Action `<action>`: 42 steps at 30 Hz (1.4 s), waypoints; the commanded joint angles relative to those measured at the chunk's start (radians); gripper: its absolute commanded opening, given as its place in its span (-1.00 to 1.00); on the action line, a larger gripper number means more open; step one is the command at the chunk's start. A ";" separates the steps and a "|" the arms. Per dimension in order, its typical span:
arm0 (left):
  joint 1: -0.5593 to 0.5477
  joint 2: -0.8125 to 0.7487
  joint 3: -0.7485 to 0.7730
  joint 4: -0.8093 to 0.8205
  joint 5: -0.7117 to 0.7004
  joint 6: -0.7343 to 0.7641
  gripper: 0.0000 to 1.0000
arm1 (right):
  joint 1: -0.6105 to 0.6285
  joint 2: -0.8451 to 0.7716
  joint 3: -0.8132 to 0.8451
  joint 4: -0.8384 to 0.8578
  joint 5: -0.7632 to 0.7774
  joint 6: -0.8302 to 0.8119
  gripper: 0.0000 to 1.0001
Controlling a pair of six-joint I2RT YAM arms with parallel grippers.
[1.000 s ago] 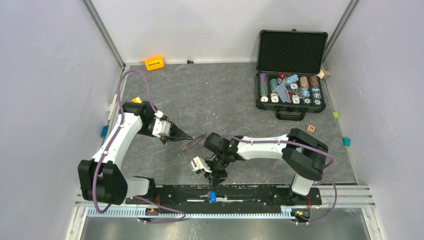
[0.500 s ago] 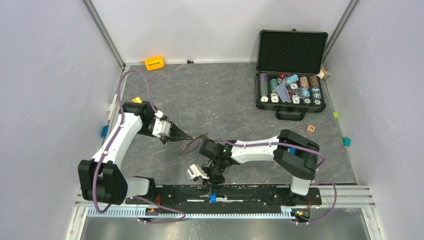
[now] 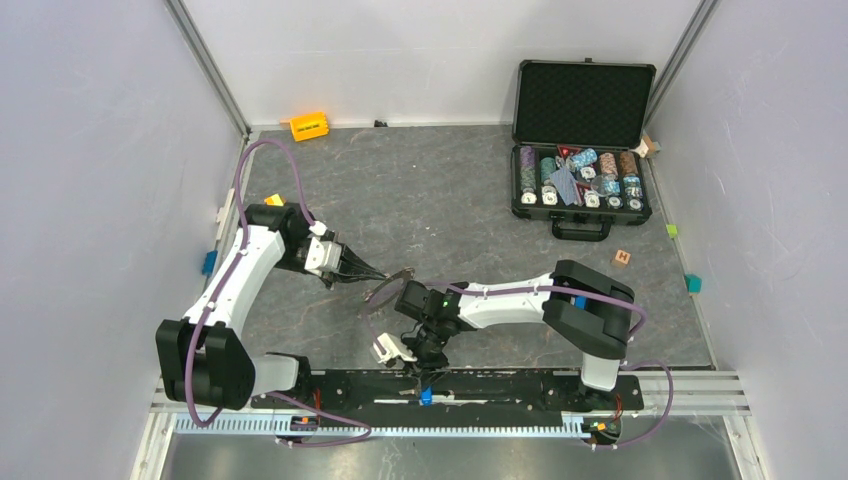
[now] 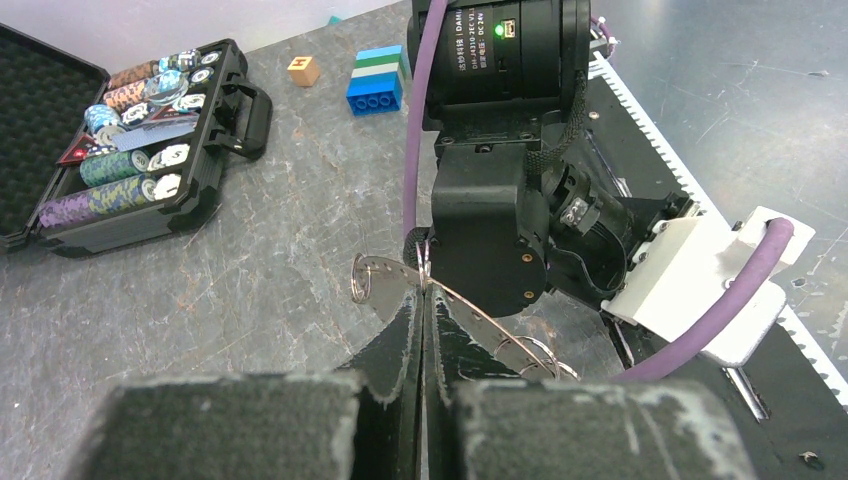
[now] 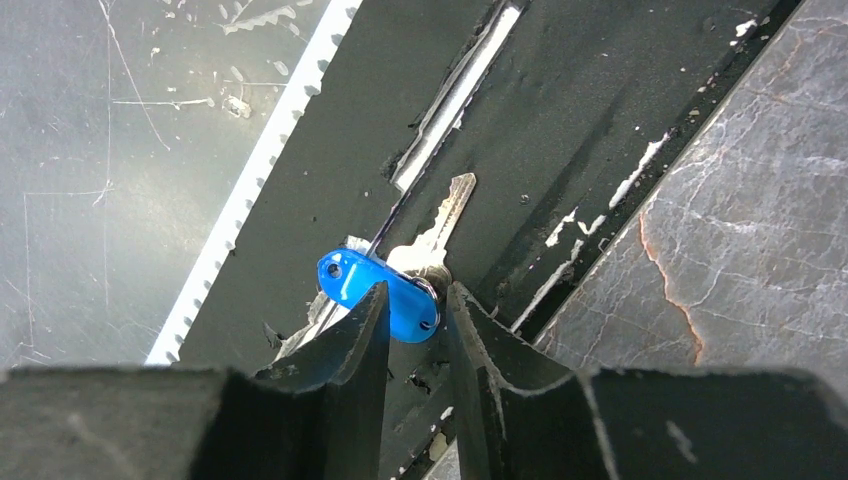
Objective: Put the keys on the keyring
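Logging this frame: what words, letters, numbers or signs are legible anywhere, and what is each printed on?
"H": on the small wooden block, on the table near the case.
"DC: 24V": on the label of the black motor housing in the left wrist view. The other lines of that label are too blurred to read.
The poker chips in the case have printed faces, but they are too small to read.

Two robot arms, the left arm [image 3: 245,265] and the right arm [image 3: 510,293], work a table holding one keyring [image 4: 390,272] and one blue-headed key [image 5: 385,290]. Farther out ahead of the arms sit one open case [image 3: 583,100] of poker chips [image 3: 580,180], one orange block [image 3: 309,126] and one lettered wooden cube [image 3: 622,257].
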 commanded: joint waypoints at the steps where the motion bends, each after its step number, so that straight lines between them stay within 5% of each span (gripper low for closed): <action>1: 0.004 -0.022 0.013 -0.087 0.049 0.227 -0.96 | 0.006 0.012 0.018 -0.012 -0.020 -0.031 -0.36; 21: 0.004 -0.026 0.007 -0.087 0.047 0.224 -0.96 | -0.001 0.000 0.030 -0.028 -0.001 -0.042 -0.98; 28: 0.003 -0.022 0.008 -0.088 0.054 0.221 -0.96 | -0.045 -0.074 0.041 -0.076 0.004 -0.081 -1.00; 42: -0.042 0.013 0.024 -0.087 0.103 0.178 -0.96 | -0.227 -0.356 0.114 -0.340 0.052 -0.431 -1.00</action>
